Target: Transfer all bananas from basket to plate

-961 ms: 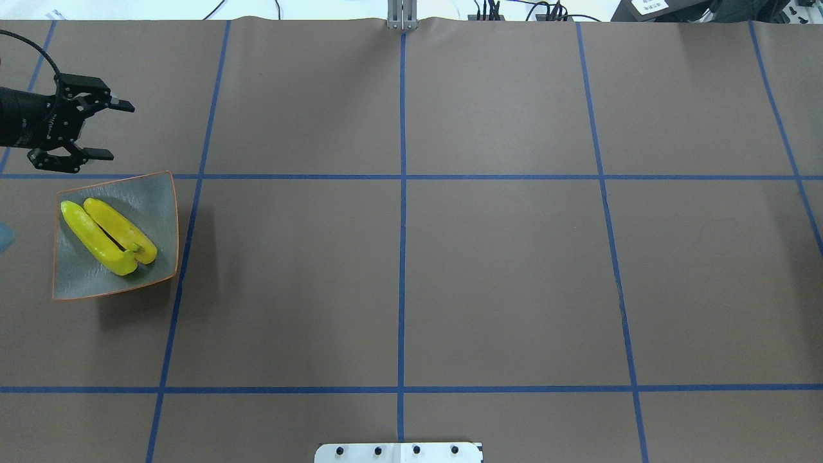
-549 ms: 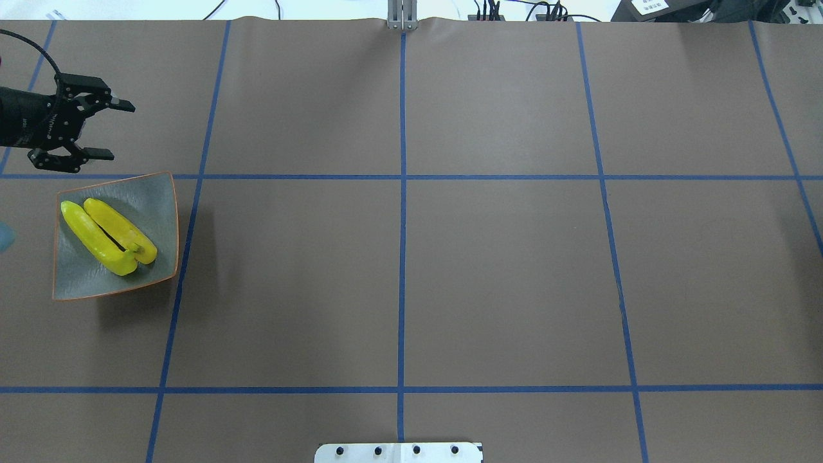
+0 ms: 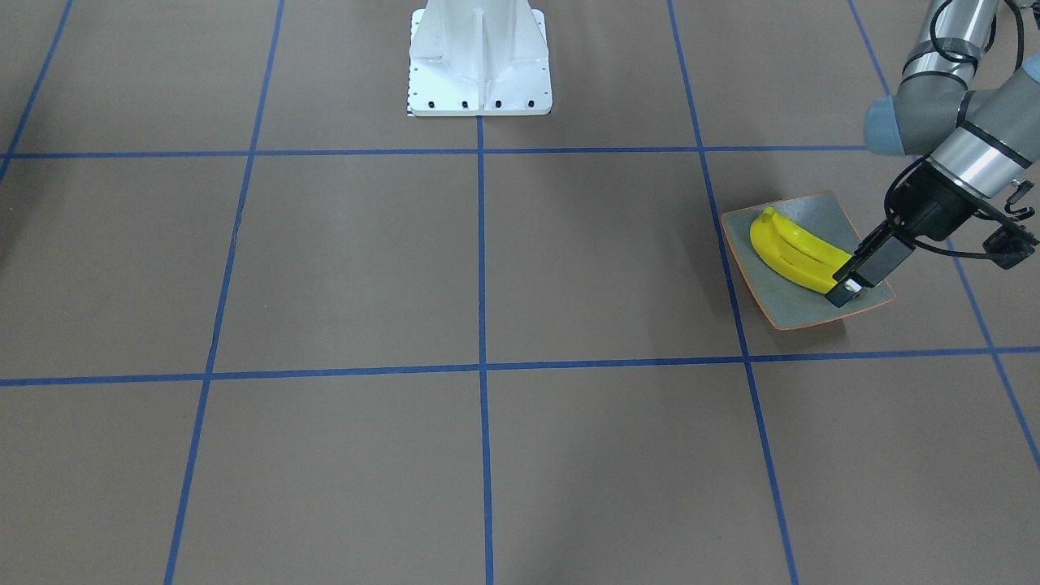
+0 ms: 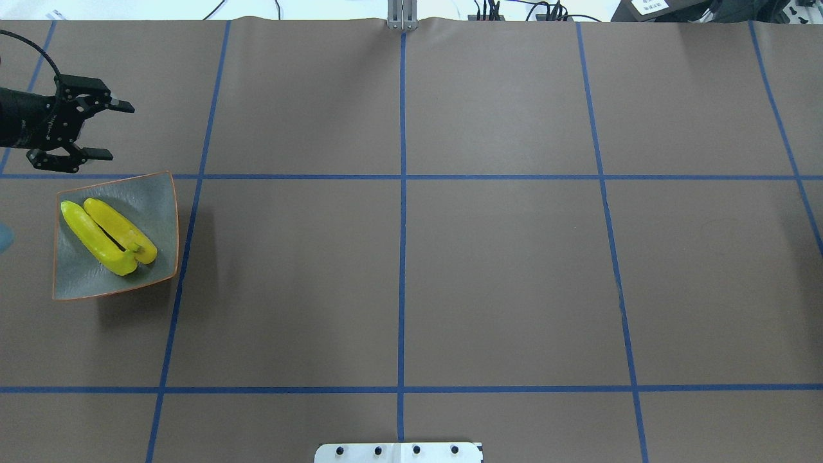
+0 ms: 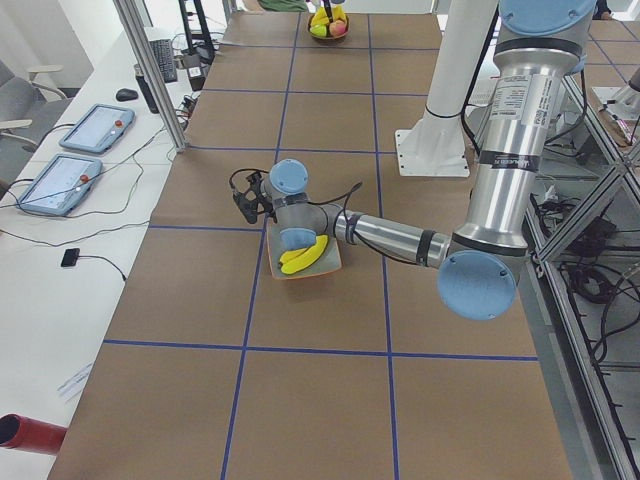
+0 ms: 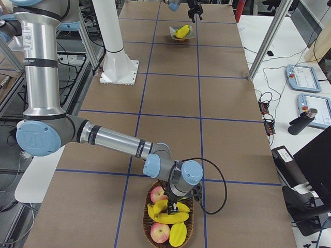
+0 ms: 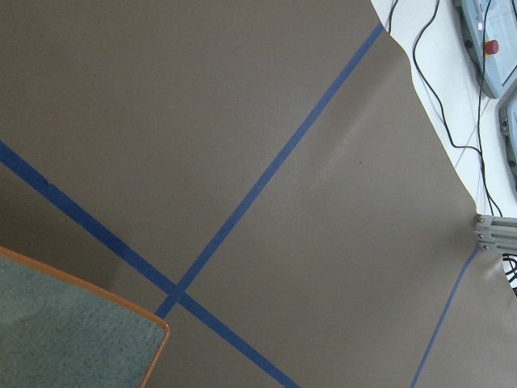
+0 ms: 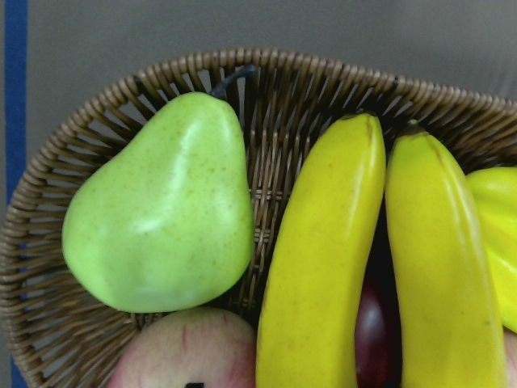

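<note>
Bananas (image 8: pixel 323 267) in the basket (image 8: pixel 307 65) look smooth, firm and slippery, so grab one round its middle; left pincer (image 4: pixel 121 131) is apart by the plate (image 4: pixel 151 196), right pincer (image 6: pixel 177 205) is apart too.

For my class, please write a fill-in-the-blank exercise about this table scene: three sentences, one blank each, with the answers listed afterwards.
1. The squarish grey-blue plate with an orange rim holds ___ bright yellow bananas.
2. The left end effector holds nothing, and its jaws are ___.
3. In the woven wicker basket, the one green fruit is a ___.

Missing words: two; open; pear.
</note>
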Robot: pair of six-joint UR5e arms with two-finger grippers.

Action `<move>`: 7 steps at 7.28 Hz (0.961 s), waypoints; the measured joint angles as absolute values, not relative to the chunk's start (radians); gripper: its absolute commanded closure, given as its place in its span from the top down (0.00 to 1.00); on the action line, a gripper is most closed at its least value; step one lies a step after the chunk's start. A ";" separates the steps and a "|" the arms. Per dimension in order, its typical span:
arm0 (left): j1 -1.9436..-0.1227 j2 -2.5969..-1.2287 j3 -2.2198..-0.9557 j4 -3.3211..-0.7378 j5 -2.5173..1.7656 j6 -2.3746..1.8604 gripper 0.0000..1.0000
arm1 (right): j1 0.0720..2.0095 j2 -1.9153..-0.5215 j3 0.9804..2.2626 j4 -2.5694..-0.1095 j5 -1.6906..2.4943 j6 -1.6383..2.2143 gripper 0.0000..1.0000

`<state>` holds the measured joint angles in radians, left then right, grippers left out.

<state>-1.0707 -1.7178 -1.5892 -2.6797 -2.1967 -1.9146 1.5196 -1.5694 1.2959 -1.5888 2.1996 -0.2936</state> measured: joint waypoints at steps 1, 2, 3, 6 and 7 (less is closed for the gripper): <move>-1.071 -1.718 -1.590 -2.681 -2.197 -1.913 1.00 | 1.518 -1.568 1.293 -1.589 2.200 -0.293 0.63; -1.071 -1.718 -1.590 -2.681 -2.197 -1.912 1.00 | 1.518 -1.566 1.291 -1.589 2.200 -0.293 0.45; -1.071 -1.717 -1.590 -2.682 -2.197 -1.912 1.00 | 1.517 -1.564 1.288 -1.589 2.199 -0.293 0.35; -1.071 -1.717 -1.589 -2.683 -2.197 -1.911 1.00 | 1.516 -1.564 1.279 -1.585 2.200 -0.295 0.04; -1.071 -1.717 -1.589 -2.683 -2.197 -1.911 1.00 | 1.516 -1.567 1.278 -1.583 2.201 -0.300 0.00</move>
<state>-1.0710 -1.7166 -1.5895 -2.6828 -2.1967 -1.9113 1.5156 -1.5672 1.2781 -1.5830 2.2006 -0.3001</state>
